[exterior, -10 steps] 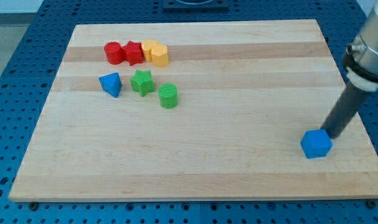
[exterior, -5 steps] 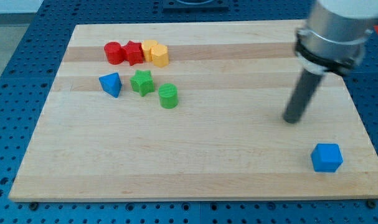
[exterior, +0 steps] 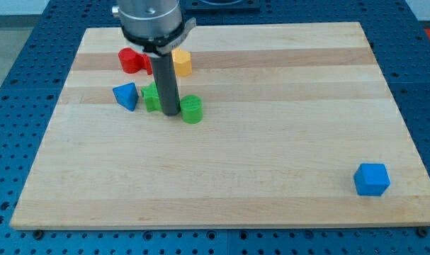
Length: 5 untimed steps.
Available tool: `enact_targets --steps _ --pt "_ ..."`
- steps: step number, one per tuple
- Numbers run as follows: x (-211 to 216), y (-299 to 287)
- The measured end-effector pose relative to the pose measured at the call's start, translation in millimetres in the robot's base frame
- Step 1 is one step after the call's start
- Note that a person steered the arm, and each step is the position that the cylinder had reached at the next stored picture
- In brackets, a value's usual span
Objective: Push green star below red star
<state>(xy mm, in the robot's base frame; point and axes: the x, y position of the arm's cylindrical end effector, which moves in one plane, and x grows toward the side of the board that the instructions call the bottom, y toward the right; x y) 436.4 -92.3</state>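
The green star (exterior: 151, 97) lies at the upper left of the wooden board, partly hidden behind my rod. My tip (exterior: 170, 112) rests right beside it, on its right, between it and a green cylinder (exterior: 192, 109). The red star (exterior: 149, 62) sits above the green star, in a row of blocks near the view's top; the rod covers most of it, so only a sliver shows.
A red block (exterior: 130, 60) lies left of the red star and a yellow block (exterior: 181, 62) right of it. A blue pyramid-like block (exterior: 126, 95) sits left of the green star. A blue cube (exterior: 372, 178) lies at the board's lower right.
The rod has swept from the board's right side to the upper left and now stands next to the green star. The blue cube, pushed a little earlier, has stayed at the lower right.
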Motion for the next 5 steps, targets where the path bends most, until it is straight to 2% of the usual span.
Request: enact_targets --steps 1,2,3,4,5 --pt "25 3" --pt "19 -6" --pt "-15 -33" --pt "-51 -25" --pt "-67 6"
